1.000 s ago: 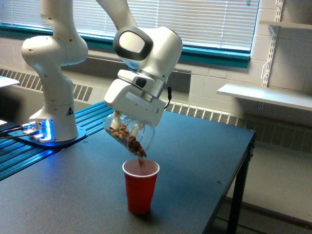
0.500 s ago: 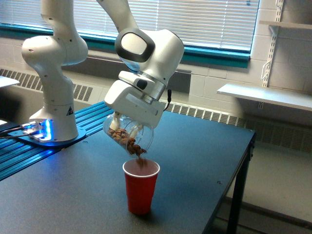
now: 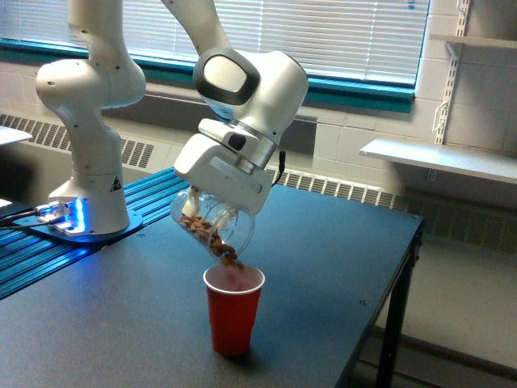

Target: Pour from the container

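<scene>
The container [image 3: 212,228] is a clear rounded cup holding brown nut-like pieces, tipped steeply with its mouth down toward the exterior view's right. My gripper [image 3: 208,212] is shut on it from above, fingers mostly hidden behind the glass. Brown pieces spill from its lip just above a red plastic cup [image 3: 233,309], which stands upright on the dark table [image 3: 323,267] directly below the mouth.
The arm's white base [image 3: 85,194] stands on a blue ribbed plate [image 3: 48,255] at the exterior view's left. The table's edge runs down the exterior view's right. A white shelf [image 3: 440,159] hangs on the far wall.
The container has tipped a little further and its level of brown pieces has dropped. The red cup has stayed in place.
</scene>
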Available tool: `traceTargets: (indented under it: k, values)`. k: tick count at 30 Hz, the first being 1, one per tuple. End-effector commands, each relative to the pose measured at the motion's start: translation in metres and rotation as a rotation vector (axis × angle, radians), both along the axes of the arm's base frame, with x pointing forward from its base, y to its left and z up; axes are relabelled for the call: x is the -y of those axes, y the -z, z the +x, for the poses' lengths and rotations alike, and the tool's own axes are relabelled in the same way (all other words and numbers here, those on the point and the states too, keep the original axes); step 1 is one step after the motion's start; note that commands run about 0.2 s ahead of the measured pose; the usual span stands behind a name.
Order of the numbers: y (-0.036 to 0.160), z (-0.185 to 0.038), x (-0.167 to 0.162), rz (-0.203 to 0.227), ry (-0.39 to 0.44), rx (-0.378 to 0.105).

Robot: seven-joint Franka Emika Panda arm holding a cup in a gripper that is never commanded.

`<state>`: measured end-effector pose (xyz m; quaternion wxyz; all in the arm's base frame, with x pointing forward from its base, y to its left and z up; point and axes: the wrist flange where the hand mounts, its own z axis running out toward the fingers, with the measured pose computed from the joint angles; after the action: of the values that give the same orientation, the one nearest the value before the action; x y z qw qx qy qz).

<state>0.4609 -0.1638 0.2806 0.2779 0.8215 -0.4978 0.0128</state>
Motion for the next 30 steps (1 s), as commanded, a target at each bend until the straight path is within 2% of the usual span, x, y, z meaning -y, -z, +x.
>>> traceTargets:
  k: [1, 30]
  values:
    - [0.001, 0.006, -0.002, -0.004, -0.022, -0.026]
    - [0.012, 0.018, 0.004, 0.020, -0.046, -0.115]
